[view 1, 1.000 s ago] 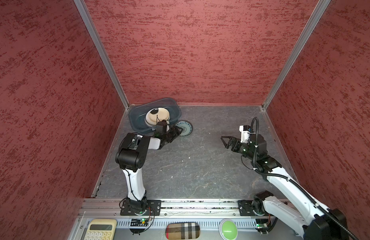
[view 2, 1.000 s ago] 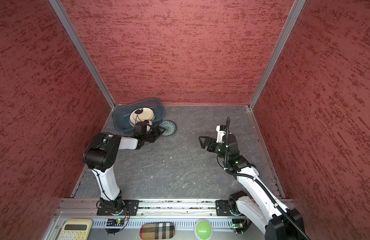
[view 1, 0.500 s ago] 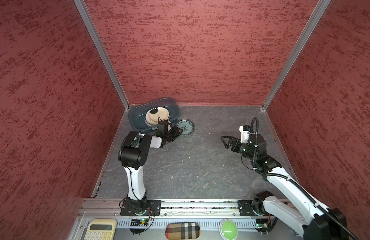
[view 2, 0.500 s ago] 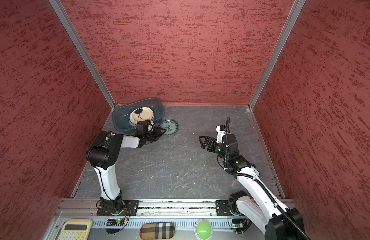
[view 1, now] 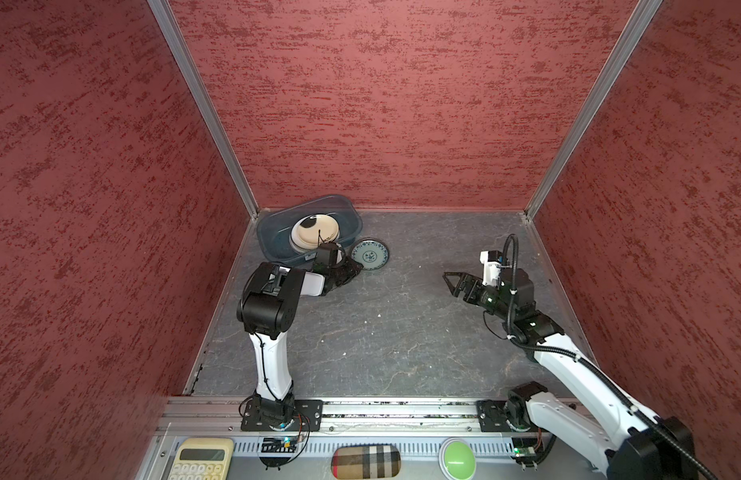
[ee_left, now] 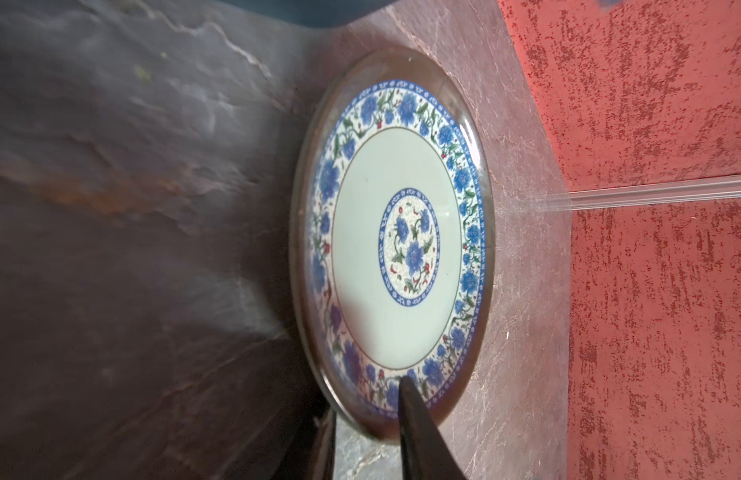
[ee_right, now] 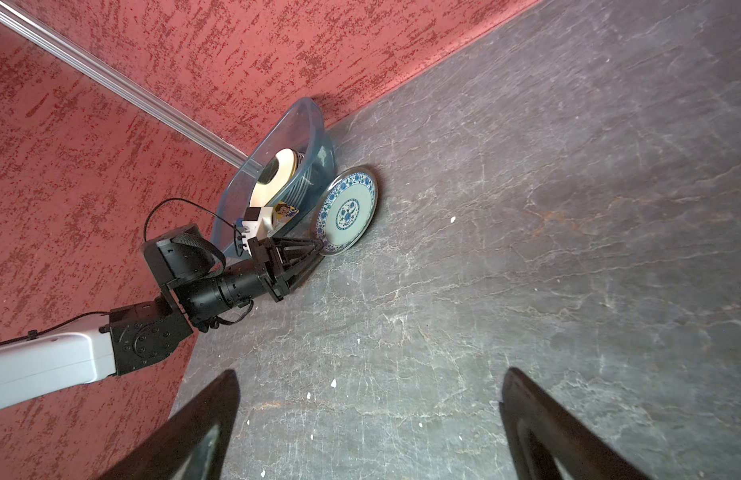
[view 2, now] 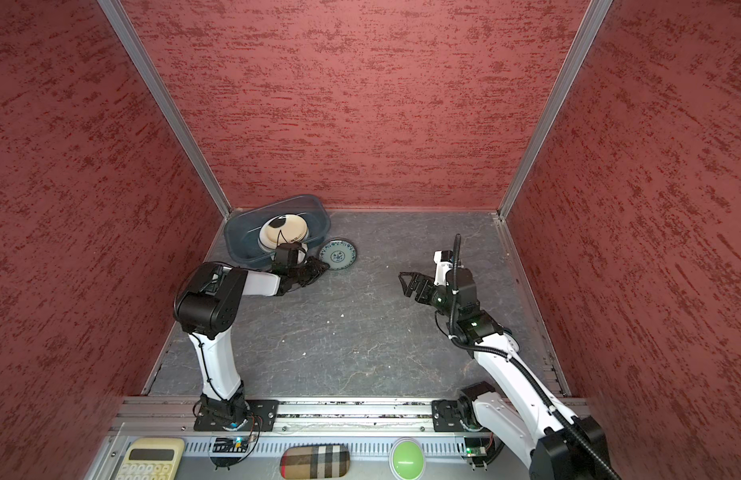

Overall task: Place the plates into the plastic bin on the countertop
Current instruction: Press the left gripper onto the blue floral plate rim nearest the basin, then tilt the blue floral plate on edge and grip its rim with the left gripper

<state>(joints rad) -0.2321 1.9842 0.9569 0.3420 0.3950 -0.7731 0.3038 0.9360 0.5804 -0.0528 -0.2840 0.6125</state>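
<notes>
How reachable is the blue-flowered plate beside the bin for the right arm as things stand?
Probably yes: only bare countertop lies between the open right tool and the blue-flowered plate. But the left tool straddles its rim, so the two might clash.

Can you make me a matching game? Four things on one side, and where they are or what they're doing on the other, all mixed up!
1 flowered plate
2 cream plate
3 left claw
4 right claw

A wide open, holding nothing
B inside the plastic bin
C on the countertop beside the plastic bin
D tips at the flowered plate's rim

Pairs: 1-C, 2-B, 3-D, 4-A
</notes>
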